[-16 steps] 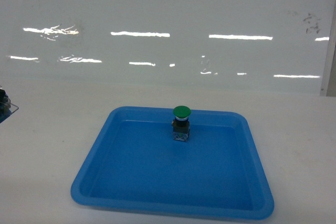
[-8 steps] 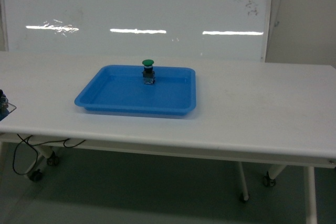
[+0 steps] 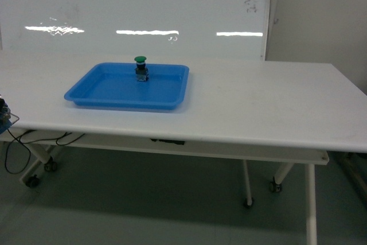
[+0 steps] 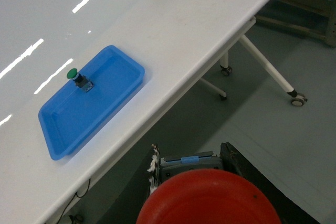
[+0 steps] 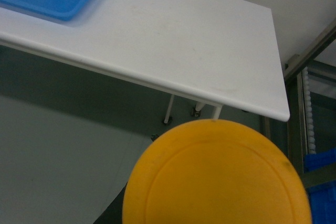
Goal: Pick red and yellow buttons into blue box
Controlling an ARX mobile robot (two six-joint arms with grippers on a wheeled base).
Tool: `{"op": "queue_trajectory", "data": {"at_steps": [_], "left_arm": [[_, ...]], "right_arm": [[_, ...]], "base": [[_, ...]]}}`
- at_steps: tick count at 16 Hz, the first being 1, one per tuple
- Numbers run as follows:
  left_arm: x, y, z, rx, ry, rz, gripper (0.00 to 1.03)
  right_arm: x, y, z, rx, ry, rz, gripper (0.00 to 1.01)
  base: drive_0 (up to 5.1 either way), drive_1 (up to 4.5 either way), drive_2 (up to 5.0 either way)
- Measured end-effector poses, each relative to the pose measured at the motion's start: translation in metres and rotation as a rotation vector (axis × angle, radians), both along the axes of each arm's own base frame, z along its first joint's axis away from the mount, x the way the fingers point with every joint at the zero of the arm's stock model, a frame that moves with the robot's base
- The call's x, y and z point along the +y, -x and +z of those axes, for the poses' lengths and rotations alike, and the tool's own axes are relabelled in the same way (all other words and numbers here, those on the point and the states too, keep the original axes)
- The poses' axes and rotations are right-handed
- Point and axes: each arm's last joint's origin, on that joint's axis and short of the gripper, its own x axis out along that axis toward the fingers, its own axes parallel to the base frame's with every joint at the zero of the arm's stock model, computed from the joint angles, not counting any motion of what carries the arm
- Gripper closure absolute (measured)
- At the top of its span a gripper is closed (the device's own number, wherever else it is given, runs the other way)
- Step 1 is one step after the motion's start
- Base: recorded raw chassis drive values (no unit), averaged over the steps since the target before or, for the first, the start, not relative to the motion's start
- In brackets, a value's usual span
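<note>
Red fills the bottom of the left wrist view: the red button's cap (image 4: 210, 198) sits close under the lens, hiding the left jaws, so I cannot tell how they stand. The yellow button's cap (image 5: 216, 174) likewise blocks the right jaws; their state cannot be told either. Beyond, a white counter (image 3: 258, 101) carries a shallow blue tray (image 3: 114, 91), and a green-capped button (image 3: 140, 68) stands upright by the tray's far rim. No writing or labels can be read.
</note>
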Motion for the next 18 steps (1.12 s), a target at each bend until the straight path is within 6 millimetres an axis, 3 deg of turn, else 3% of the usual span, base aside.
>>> {"op": "queue_trajectory", "data": {"at_steps": [13,18], "left_arm": [[0.0000,0.0000,-0.0004,0.003,0.000,0.000,0.74],[0.0000,0.0002,0.0000,0.000,0.000,0.000,0.74]], "right_arm": [[-0.0002,0.0000,-0.0001,0.000,0.002,-0.003,0.75],[-0.0001,0.0000,-0.0001,0.001,0.004,-0.002,0.75]], "base": [[3.6,-4.74,1.5],[4.9,-3.69,-0.6]]}}
